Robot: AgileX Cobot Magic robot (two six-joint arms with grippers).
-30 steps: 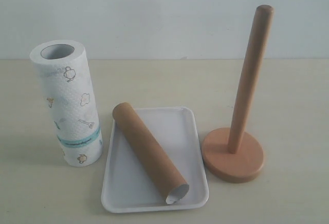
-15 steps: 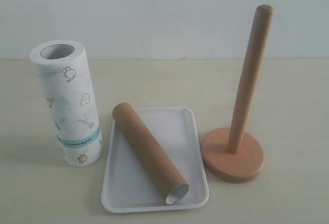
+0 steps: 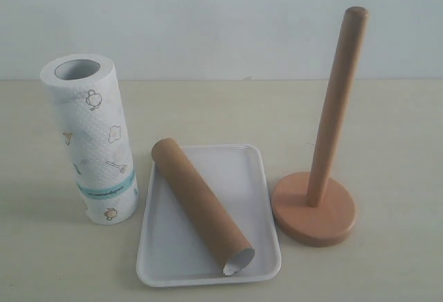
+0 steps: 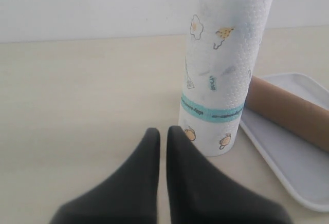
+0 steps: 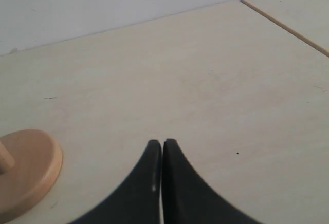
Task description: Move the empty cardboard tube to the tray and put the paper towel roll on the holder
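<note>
The brown cardboard tube (image 3: pixel 202 205) lies diagonally in the white tray (image 3: pixel 252 177) at the front middle. Left of the tray, the white paper towel roll (image 3: pixel 93 139) stands upright on the table. The wooden holder (image 3: pixel 325 143) stands bare to the tray's right. Neither gripper shows in the exterior view. In the left wrist view my left gripper (image 4: pixel 163 131) is shut and empty, close beside the roll (image 4: pixel 223 64), with the tube (image 4: pixel 288 111) and tray (image 4: pixel 288 157) beyond. My right gripper (image 5: pixel 162 143) is shut and empty over bare table, the holder's base (image 5: pixel 25 170) off to one side.
A pale wooden tabletop (image 3: pixel 221 108) runs back to a plain white wall. A thin seam (image 5: pixel 285 27) crosses the table in the right wrist view.
</note>
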